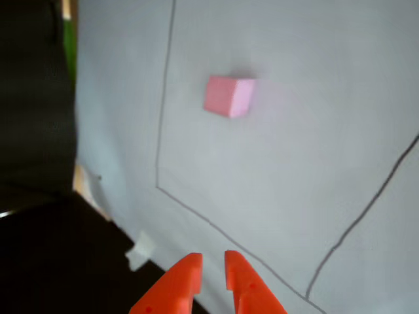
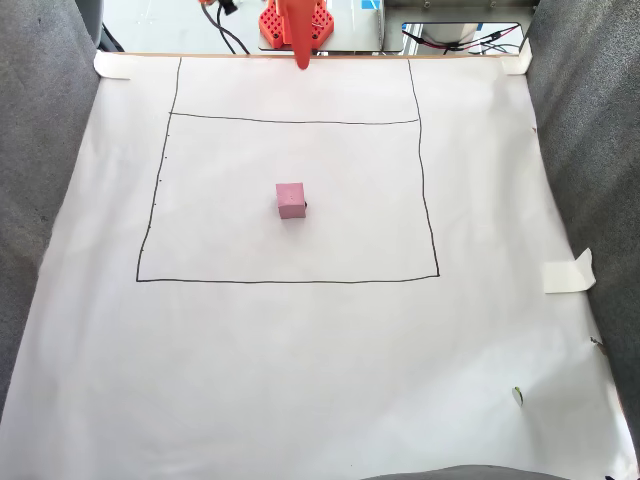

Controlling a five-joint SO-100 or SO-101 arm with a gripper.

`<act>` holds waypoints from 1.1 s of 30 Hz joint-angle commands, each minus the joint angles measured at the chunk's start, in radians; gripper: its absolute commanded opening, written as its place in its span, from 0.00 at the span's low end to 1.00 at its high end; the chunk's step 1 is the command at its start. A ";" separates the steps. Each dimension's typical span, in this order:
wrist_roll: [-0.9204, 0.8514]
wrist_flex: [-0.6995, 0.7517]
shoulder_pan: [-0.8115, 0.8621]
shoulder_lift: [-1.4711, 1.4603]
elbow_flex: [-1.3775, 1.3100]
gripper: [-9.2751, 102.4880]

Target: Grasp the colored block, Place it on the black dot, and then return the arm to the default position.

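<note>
Fixed view, left to right.

Grey fabric (image 2: 40, 150): flanks the sheet on the left side, and again on the right.

White paper sheet (image 2: 300, 370): covers the surface; a piece of tape (image 2: 112, 65) holds its far-left corner.

Drawn rectangle (image 2: 290, 280): thin dark outline on the sheet, with a second line crossing it near the far edge to mark off a narrow strip.

Pink block (image 2: 290, 200): sits flat on the sheet inside the larger part of the rectangle, roughly at its centre, well apart from every line. A small dark patch (image 2: 304, 206) peeks out at its right-hand base; whether this is the black dot or shadow cannot be told.

Orange arm (image 2: 298, 35): at the far edge of the sheet, centre-top of the view, hanging point-down over the narrow strip, well apart from the block. Dark cables (image 2: 232, 40) lie just to its left.

Loose tape tab (image 2: 570, 272): on the right margin of the sheet, outside the rectangle.

Small dark mark (image 2: 517, 395): near the right-hand front of the sheet.

Other view, left to right.

Dark blurred area (image 1: 33, 131): fills the left edge.

The block (image 1: 228, 95): upper centre, resting on the sheet inside a corner of the drawn lines.

Jaws (image 1: 213, 268): two orange pointed fingers (image 1: 180, 284) at the bottom edge, nearly together with only a narrow slit between the tips, gripping nothing, well apart from the block.
</note>
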 commanded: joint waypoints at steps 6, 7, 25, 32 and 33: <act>-0.026 -0.040 0.112 0.483 0.400 0.08; -0.015 -0.040 0.132 0.535 0.440 0.08; -0.018 0.038 0.152 0.873 0.834 0.08; -0.158 -0.029 0.132 0.873 0.974 0.08; -0.172 -0.032 0.133 0.873 0.982 0.08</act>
